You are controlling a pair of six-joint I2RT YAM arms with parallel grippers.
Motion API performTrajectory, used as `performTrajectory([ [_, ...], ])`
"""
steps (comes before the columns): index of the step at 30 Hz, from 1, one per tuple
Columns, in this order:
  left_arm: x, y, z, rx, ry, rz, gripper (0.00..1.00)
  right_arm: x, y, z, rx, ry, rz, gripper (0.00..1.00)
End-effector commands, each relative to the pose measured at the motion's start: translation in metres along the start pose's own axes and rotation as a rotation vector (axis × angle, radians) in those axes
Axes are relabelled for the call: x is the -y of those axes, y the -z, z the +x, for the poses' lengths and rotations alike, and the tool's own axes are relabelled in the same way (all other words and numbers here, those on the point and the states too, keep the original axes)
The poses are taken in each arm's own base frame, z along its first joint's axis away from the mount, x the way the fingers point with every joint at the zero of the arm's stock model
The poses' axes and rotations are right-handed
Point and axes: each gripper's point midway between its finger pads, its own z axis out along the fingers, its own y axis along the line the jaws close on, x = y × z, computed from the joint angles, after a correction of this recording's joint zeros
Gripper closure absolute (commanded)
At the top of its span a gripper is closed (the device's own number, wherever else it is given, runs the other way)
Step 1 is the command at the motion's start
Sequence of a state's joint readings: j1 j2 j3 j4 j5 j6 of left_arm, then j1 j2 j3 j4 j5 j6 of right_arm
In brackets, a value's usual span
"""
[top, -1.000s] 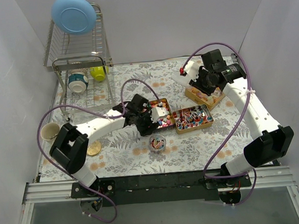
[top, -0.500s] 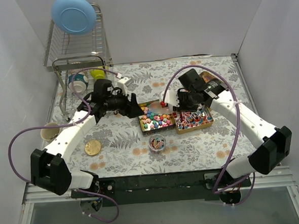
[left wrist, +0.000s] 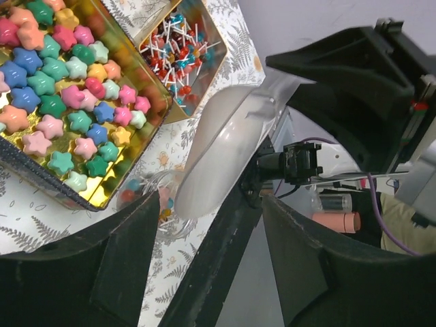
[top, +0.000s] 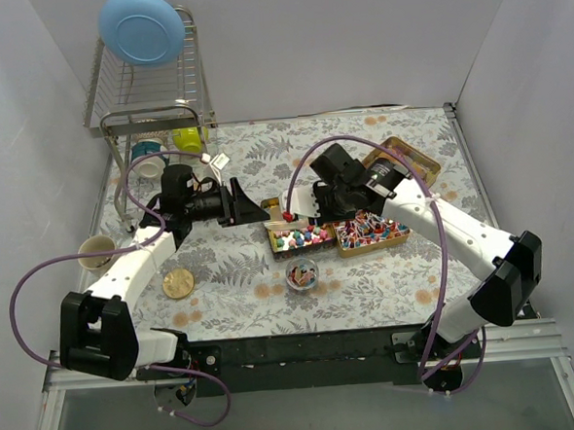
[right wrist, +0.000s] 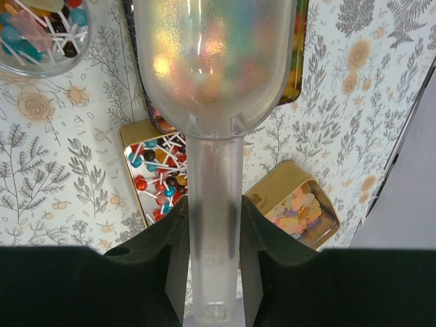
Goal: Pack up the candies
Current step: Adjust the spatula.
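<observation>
1. At the far left of the bench (top: pixel 232 267) stands a pale cup (top: pixel 96 252). Beyond it is a wire rack (top: pixel 114 99) holding a blue plate (top: pixel 142 27), a yellow-green mug (top: pixel 189 139) and a teal-and-white bowl (top: pixel 149 155).
2. A round gold lid (top: pixel 178 282) lies flat, near and just right of the cup.
3. A white tag (top: pixel 217 161) hangs from the left arm's cable; any print on it is too small to read.
4. The left gripper (top: pixel 252 205) is just left of the tins, spread wide with the end of the right gripper's scoop between its fingers.
5. Two gold tins sit side by side at mid-bench. The left tin (top: pixel 274 243) holds star candies (left wrist: pixel 61 88) in many colours. The right tin (top: pixel 403 235) holds lollipops (top: pixel 371 231) in red, blue and white.
6. A small glass dish (top: pixel 301 274) near the tins holds a few more lollipops and some gummies.
7. The right gripper (right wrist: pixel 212 238) is clamped on the handle of a translucent scoop (right wrist: pixel 214 68), whose bowl hangs over the left tin. Colours show through it; I cannot tell whether they are in the scoop or beneath it.
8. A third tin (top: pixel 430 162), far right, holds pink, orange and yellow gummies (right wrist: pixel 300 208).
9. The bench has a cloth of grey leaves and orange flowers, a black rail along its near edge, and plain pale walls on three sides.
</observation>
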State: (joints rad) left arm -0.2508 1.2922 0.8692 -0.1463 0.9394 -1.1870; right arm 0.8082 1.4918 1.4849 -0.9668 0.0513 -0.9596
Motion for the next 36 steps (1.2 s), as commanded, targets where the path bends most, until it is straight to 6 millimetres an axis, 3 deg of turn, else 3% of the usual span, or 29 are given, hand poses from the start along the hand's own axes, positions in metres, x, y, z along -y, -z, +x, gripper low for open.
performTrajectory([
  [1, 0.016, 0.004, -0.006, 0.021, -0.014, 0.059, 0.42, 0.015, 0.009, -0.025, 0.058, -0.006, 0.067, 0.99],
  [10, 0.011, 0.005, -0.005, 0.019, 0.004, 0.055, 0.49, 0.029, 0.013, -0.044, 0.101, -0.022, 0.103, 0.99],
  [18, 0.008, 0.012, -0.010, 0.029, 0.016, 0.097, 1.00, 0.024, 0.012, -0.053, 0.137, -0.045, 0.084, 0.99],
  [23, 0.012, 0.019, -0.004, 0.018, 0.024, 0.162, 1.00, 0.008, 0.014, -0.057, 0.176, -0.086, 0.017, 0.99],
  [24, 0.012, 0.020, 0.000, 0.016, 0.026, 0.167, 1.00, 0.005, 0.015, -0.057, 0.186, -0.109, 0.002, 0.92],
  [25, 0.014, 0.021, 0.003, 0.005, 0.029, 0.182, 1.00, 0.002, 0.020, -0.059, 0.213, -0.118, -0.011, 0.55],
  [28, 0.012, 0.023, 0.014, -0.014, 0.040, 0.197, 1.00, -0.005, 0.036, -0.066, 0.317, -0.184, -0.081, 0.19],
  [32, 0.012, 0.026, 0.025, -0.036, 0.045, 0.226, 1.00, 0.003, 0.066, -0.071, 0.524, -0.275, -0.168, 0.14],
  [36, 0.011, 0.029, 0.031, -0.047, 0.077, 0.240, 1.00, 0.007, 0.075, -0.073, 0.601, -0.314, -0.201, 0.13],
])
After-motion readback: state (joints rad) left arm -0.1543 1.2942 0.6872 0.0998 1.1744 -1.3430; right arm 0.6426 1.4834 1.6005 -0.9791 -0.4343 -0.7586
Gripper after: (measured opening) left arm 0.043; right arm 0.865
